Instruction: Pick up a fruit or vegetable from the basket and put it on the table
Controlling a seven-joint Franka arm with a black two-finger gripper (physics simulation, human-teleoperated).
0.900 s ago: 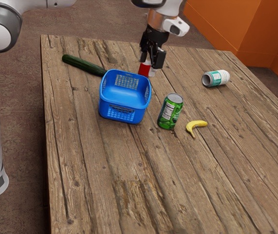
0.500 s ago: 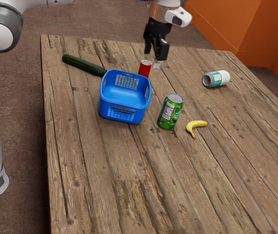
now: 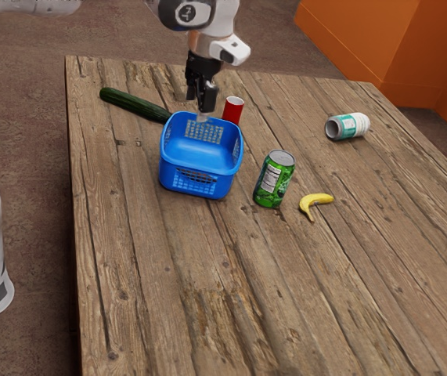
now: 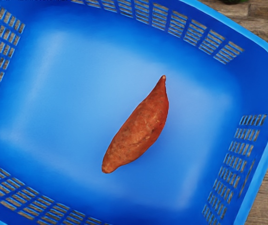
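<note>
Swung toward the exterior view's left since the earlier frame, the end effector (image 3: 196, 108) now hangs beside the red cup (image 3: 233, 110), in line with the far rim of the blue basket (image 3: 167, 168). Its two fingers point down and stand apart, with nothing gripped. The white arm (image 3: 31, 5) enters at upper left, its raised links cut off by the top edge. The basket's near wall screens part of its floor, and its far corner hides the foot of the cup. A cucumber (image 3: 133, 105) reaches to the basket's corner; a green can (image 3: 274, 181) stands near a banana (image 3: 315, 204), and another can (image 3: 350, 126) lies on its side on the bench (image 3: 145, 290).

In the wrist view, a reddish-brown sweet potato (image 4: 138, 129) lies on the basket's floor, clear of its walls. The basket's rim is partly cropped, and a dark green sliver at the picture's edge is too cut off to identify.
</note>
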